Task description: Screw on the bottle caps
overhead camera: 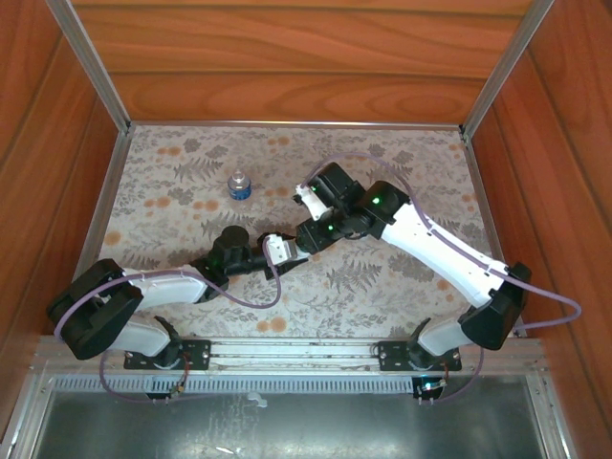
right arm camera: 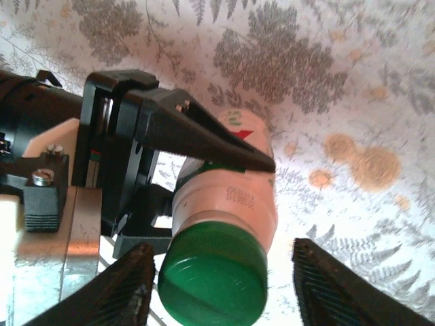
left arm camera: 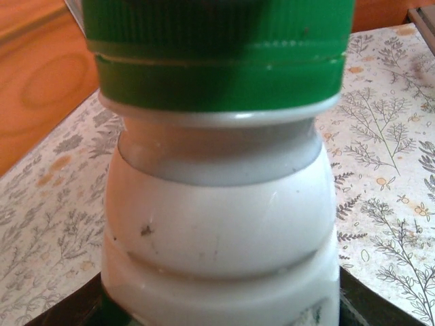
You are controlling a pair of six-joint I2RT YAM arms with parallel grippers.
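Overhead, the short clear bottle (overhead camera: 239, 185) stands upright on the floral tabletop (overhead camera: 172, 163), apart from both arms, which meet mid-table around the white bottle (overhead camera: 278, 248). From the left wrist, that bottle looms close, the green cap (left arm camera: 217, 68) seated on its neck. From the right wrist, the left fingers (right arm camera: 204, 139) pinch the bottle's body. The right fingers (right arm camera: 129, 285) stand spread, one on either side of the cap, and I can't tell whether the nearer one touches it.

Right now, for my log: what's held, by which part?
Left gripper holds the white bottle by its body; right gripper, open around the green cap, holds nothing.
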